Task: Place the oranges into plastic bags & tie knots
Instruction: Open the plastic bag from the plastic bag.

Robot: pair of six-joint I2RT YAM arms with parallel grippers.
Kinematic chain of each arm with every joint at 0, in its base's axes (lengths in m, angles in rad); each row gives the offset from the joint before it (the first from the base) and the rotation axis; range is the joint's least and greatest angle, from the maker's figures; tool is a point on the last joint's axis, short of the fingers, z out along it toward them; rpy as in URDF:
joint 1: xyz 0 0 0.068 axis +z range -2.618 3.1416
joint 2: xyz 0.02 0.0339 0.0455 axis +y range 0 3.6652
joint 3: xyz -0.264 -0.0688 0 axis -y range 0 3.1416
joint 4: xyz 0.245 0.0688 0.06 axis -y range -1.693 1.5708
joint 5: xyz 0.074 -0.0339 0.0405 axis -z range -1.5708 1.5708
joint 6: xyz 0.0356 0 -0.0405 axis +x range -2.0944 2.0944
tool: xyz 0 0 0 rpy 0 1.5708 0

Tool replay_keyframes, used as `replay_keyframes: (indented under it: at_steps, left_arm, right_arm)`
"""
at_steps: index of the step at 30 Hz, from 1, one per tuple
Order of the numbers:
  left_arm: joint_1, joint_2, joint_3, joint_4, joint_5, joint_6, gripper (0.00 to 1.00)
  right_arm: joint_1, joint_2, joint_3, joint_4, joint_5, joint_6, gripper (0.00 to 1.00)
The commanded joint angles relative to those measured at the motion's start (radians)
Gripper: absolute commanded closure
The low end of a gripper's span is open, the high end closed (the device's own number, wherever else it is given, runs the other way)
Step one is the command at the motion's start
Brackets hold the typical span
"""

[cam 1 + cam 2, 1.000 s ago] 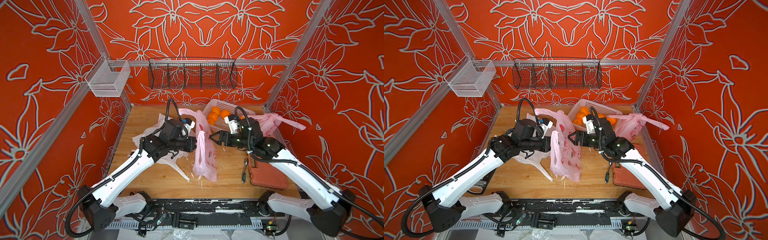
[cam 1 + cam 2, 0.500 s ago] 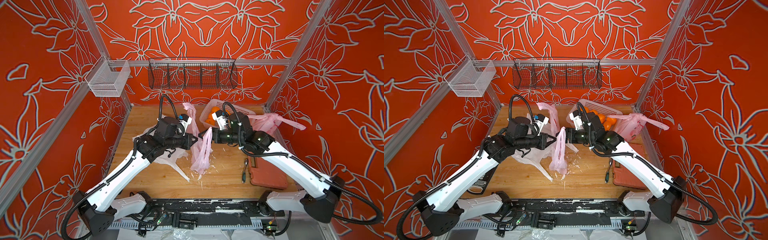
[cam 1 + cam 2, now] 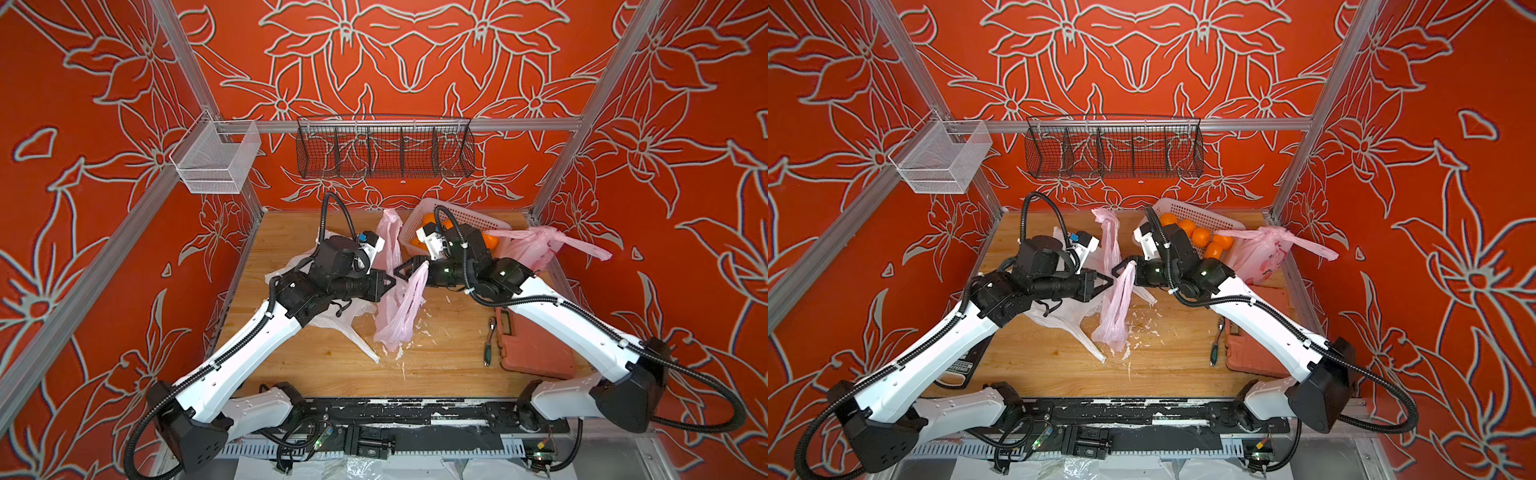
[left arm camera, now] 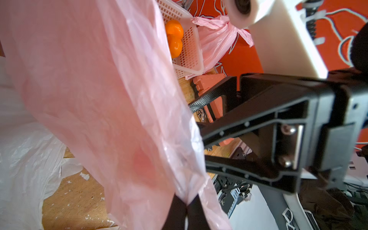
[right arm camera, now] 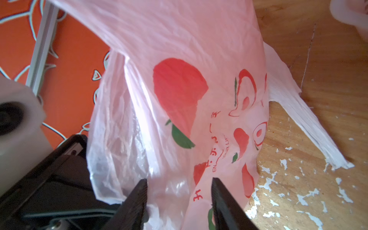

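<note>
**Opening the Pink Bag: Take One Layer Only**

On the wooden table (image 3: 324, 361) the two arms meet near the middle. Between them hangs the empty pink bag (image 3: 401, 307), with its bottom touching the wood just beside the white bag (image 3: 353, 322). A second pink bag (image 3: 528, 249), already knotted, lies at the far right next to the white basket (image 3: 469, 216). The oranges (image 3: 1200, 236) are in that basket, and none shows in the hanging bag. The left gripper (image 4: 186, 208) is pressed together on the bag's upper edge. The right gripper (image 5: 179, 185) has its jaws apart, with folds of film between them, and it is not clamped.

The step in hand seems to be opening the mouth of the bag. To do it well, the right jaws should probably catch only the layer opposite to the left grip, near the rim, and not both layers together. Then the arms can separate slowly, because this thin film may slip or tear.
</note>
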Motion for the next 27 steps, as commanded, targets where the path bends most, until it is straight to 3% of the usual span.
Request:
replay_keyframes:
  at_steps: [1,5,7,13,18,27]
  left_arm:
    - [0.007,-0.020,-0.011,0.010,0.001,0.015,1.00]
    - [0.015,-0.031,-0.017,0.000,-0.038,-0.007,1.00]
    - [0.024,-0.048,-0.029,-0.002,-0.075,-0.027,0.96]
    - [0.059,-0.086,-0.070,-0.007,-0.158,-0.078,0.92]
    - [0.112,-0.082,-0.046,-0.047,-0.173,-0.089,0.99]
    - [0.241,0.078,0.131,-0.182,-0.026,0.001,1.00]
  right_arm:
    - [0.010,0.009,0.030,0.041,-0.019,0.016,0.62]
    - [0.019,-0.003,0.028,0.005,0.050,-0.001,0.92]
    - [0.019,-0.015,0.020,-0.023,0.100,-0.005,1.00]
    - [0.019,-0.030,-0.005,-0.036,0.126,-0.004,1.00]
    - [0.020,-0.056,-0.027,-0.049,0.180,0.005,1.00]
    - [0.015,-0.017,0.083,-0.299,0.427,-0.006,1.00]
